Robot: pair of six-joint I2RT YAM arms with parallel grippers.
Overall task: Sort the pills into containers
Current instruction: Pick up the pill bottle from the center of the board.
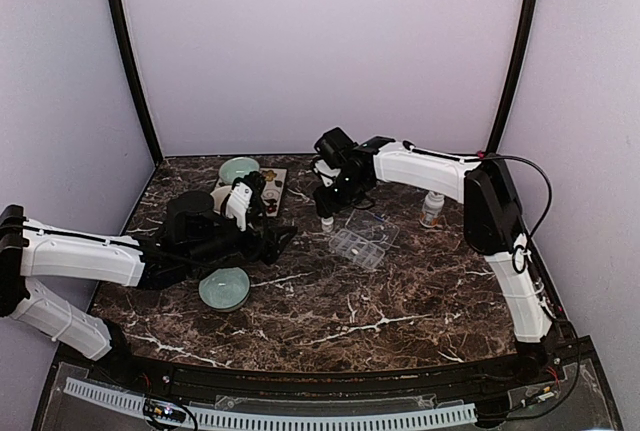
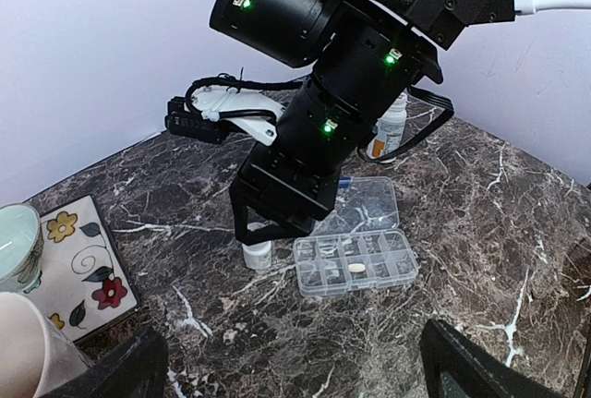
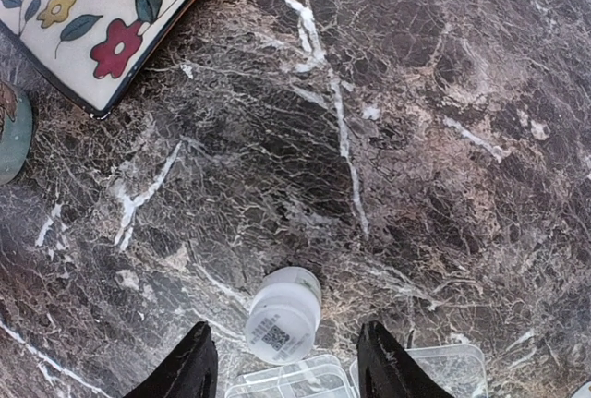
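With the right tool (image 3: 287, 347) open astride the small white-capped bottle (image 3: 283, 313), just beside the open pill organiser (image 2: 392, 267) on the tabletop (image 2: 480, 223), descend straight and clamp the bottle's body without nudging the organiser; the left tool (image 2: 295, 366) gapes empty.

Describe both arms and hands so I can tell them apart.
They match. The left arm and right arm have white shells and black joints. The left hand and right hand are black with two fingers. Green lights dot the right wrist; a black cable loops beside its elbow.
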